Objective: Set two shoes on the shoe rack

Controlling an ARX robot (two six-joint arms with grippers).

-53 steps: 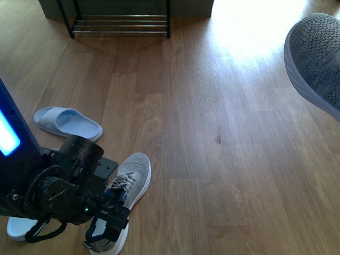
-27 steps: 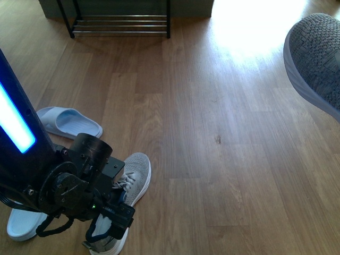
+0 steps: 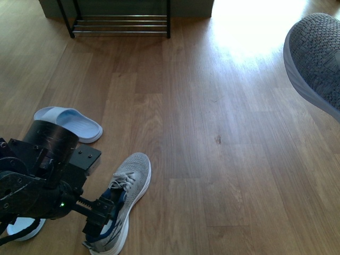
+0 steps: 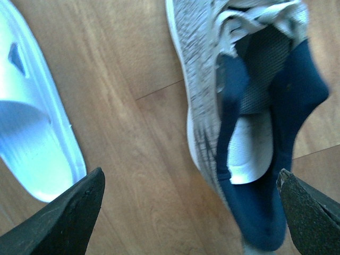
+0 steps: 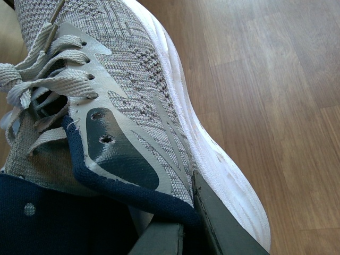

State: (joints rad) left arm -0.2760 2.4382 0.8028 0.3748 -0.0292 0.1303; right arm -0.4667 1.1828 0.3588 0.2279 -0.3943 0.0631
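One sneaker gripped, the other not yet taken
The left gripper [image 4: 189, 178] hangs with jaws wide apart over the grey knit sneaker [image 3: 127, 188], which lies on the wooden floor [image 3: 223, 159] toward its near edge, left of centre, a pale blue slide sandal [image 4: 32, 122] just beside it; the right gripper [image 5: 180, 234] is clamped on the navy collar of the second sneaker [image 3: 313, 58], held aloft at the right; the shoe rack [image 3: 121, 24] stands well apart at the floor's far edge; the risk, as I judge it: the left jaws sit off-centre, so closing may pinch only soft knit or scuff the sandal, and the collar-held sneaker could swing, slip free, or tip between the rods
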